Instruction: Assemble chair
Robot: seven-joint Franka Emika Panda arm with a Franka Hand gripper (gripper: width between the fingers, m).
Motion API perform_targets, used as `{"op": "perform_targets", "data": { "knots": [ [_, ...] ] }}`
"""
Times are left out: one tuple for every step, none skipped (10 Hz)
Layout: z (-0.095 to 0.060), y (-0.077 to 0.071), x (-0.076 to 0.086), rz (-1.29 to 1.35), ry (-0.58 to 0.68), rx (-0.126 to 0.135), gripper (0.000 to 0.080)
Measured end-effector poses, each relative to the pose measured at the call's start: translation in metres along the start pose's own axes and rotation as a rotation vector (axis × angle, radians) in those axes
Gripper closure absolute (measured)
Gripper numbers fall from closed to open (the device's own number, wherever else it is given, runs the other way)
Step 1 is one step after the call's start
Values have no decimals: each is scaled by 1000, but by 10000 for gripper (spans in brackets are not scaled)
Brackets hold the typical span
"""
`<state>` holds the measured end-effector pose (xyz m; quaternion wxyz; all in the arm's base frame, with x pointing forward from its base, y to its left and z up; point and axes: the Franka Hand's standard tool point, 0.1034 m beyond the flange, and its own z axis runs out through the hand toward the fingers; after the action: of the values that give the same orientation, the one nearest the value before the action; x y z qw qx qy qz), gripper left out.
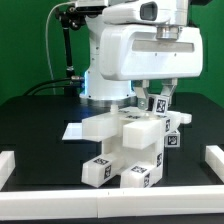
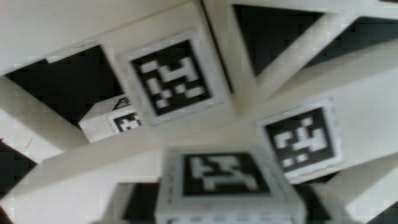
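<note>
The white chair parts (image 1: pixel 130 150) stand clustered at the table's middle, with several black-and-white tags facing out. My gripper (image 1: pixel 158 100) is at the cluster's top, on the exterior view's right side, shut on a tagged white post (image 1: pixel 159 106). In the wrist view that post (image 2: pixel 217 172) sits between my dark fingers (image 2: pixel 146 200). Beyond it are the X-braced panel (image 2: pixel 329 48) and two more tagged faces (image 2: pixel 173 78). The parts' joints are hidden.
The marker board (image 1: pixel 75 131) lies flat behind the cluster, on the exterior view's left. White border rails run along the left (image 1: pixel 10 163), right (image 1: pixel 214 158) and front (image 1: pixel 110 205). The arm's base (image 1: pixel 100 85) stands behind.
</note>
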<state>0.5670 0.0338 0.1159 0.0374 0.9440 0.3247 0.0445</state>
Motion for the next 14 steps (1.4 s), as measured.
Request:
{"op": "perform_targets", "data": {
  "knots": [
    [0,0,0,5,0,0,536],
    [0,0,0,27,0,0,534],
    [0,0,0,27,0,0,534],
    [0,2,-1,45,-5,6,534],
    [-4,17,2,118,-16,11,534],
    [2,22,0,186,-20,7,534],
    [4,25,-3,273,-26,9,534],
    [5,26,-4,359,-27,6,534],
    [5,27,-3,413,-24,3,534],
    [5,27,-2,502,-15,1,534],
    [5,27,-2,594,-11,7,534],
    [5,28,-3,668,-9,11,534],
    [5,29,-3,749,-6,16,534],
    [5,31,-4,808,-3,20,534]
  ]
}}
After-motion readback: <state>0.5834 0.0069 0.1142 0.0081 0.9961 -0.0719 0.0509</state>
